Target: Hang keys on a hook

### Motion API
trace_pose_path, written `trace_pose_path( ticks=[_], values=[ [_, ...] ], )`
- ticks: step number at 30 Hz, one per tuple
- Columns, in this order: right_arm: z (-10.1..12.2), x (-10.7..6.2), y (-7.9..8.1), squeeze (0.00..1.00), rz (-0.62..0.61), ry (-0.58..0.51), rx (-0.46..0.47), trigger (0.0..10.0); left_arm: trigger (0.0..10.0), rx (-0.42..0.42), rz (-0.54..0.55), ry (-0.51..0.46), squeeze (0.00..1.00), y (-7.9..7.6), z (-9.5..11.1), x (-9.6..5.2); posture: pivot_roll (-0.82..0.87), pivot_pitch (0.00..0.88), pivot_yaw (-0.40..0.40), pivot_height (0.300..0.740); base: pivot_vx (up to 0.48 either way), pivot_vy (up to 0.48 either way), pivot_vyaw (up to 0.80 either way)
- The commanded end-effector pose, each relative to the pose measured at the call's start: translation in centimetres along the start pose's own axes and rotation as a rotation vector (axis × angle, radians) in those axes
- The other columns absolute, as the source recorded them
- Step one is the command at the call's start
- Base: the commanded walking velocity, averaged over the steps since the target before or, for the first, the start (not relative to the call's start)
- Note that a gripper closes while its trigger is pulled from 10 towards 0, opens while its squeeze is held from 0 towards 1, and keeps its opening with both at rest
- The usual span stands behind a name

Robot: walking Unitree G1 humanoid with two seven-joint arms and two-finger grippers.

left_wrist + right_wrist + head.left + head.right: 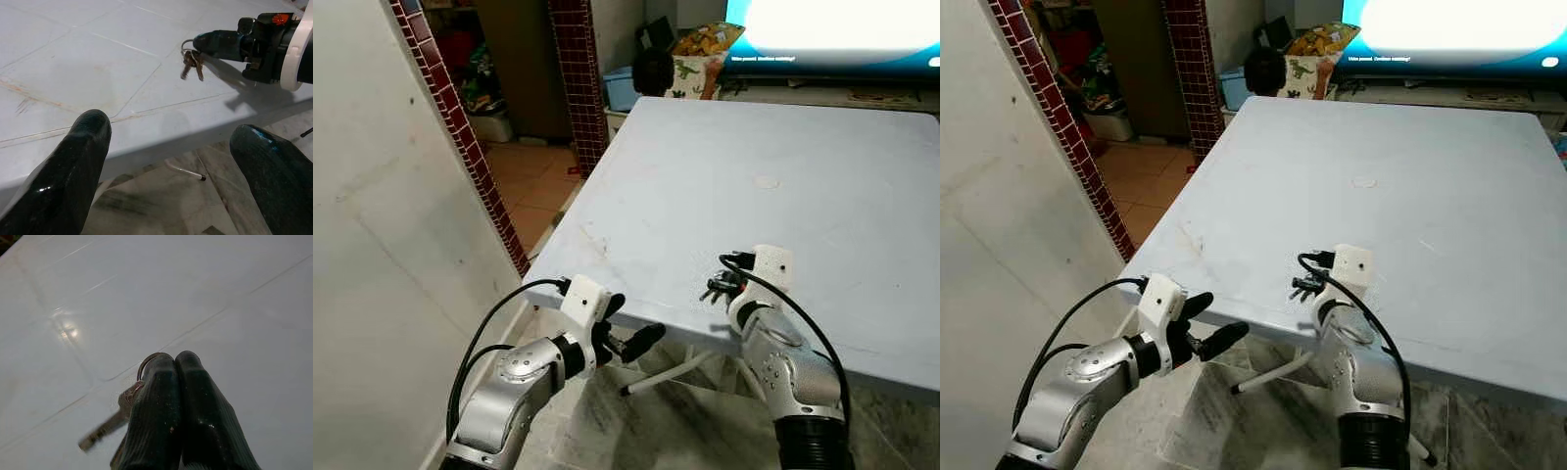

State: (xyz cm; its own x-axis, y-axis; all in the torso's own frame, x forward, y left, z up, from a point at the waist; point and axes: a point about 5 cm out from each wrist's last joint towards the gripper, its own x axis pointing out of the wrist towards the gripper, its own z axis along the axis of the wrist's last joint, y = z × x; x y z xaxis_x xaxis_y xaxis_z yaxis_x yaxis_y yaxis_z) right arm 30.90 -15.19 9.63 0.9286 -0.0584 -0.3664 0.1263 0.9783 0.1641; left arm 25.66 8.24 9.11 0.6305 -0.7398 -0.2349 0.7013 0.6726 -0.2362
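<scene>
A small bunch of keys (191,63) on a metal ring hangs just above the pale blue table (783,176) near its front edge. My right gripper (174,357) is shut on the key ring, and the keys (124,404) dangle below its fingertips. In the left eye view the right gripper (718,284) sits over the table's front edge. My left gripper (631,323) is open and empty, held just in front of the table edge, left of the keys. Its two black fingers (88,142) frame the table edge in the left wrist view.
A white wall and a red-tiled pillar (450,117) stand close on my left, with a doorway behind them. A lit screen (832,29), a patterned bag (700,44) and a blue bin (619,86) lie past the table's far side. A white table leg (675,372) crosses below.
</scene>
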Motion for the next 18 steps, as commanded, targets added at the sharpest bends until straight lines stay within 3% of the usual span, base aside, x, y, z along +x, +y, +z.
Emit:
trace_pose_path(
  ticks=[1, 10, 18],
  values=[
    [0.6, -0.1, 0.5, 0.0, 0.011, -0.039, -0.018, 0.0, 10.0, 0.023, 0.029, -0.004, 0.0, 0.5, 0.2, -0.2, -0.07, 0.0, 0.111, 0.74, 0.0, 0.0, 0.0],
    [3.7, -0.8, 1.4, 0.0, 0.03, -0.259, -0.191, 0.0, 10.0, 0.033, 0.112, -0.056, 0.0, 1.6, 1.0, -0.1, -0.07, 0.0, 0.109, 0.74, 0.0, 0.0, 0.0],
    [4.7, -1.3, 2.4, 0.0, 0.07, -0.339, -0.207, 0.0, 10.0, 0.037, 0.117, -0.062, 0.0, 1.6, 1.0, 0.0, -0.07, 0.0, 0.109, 0.74, 0.0, 0.0, 0.0]
  ],
)
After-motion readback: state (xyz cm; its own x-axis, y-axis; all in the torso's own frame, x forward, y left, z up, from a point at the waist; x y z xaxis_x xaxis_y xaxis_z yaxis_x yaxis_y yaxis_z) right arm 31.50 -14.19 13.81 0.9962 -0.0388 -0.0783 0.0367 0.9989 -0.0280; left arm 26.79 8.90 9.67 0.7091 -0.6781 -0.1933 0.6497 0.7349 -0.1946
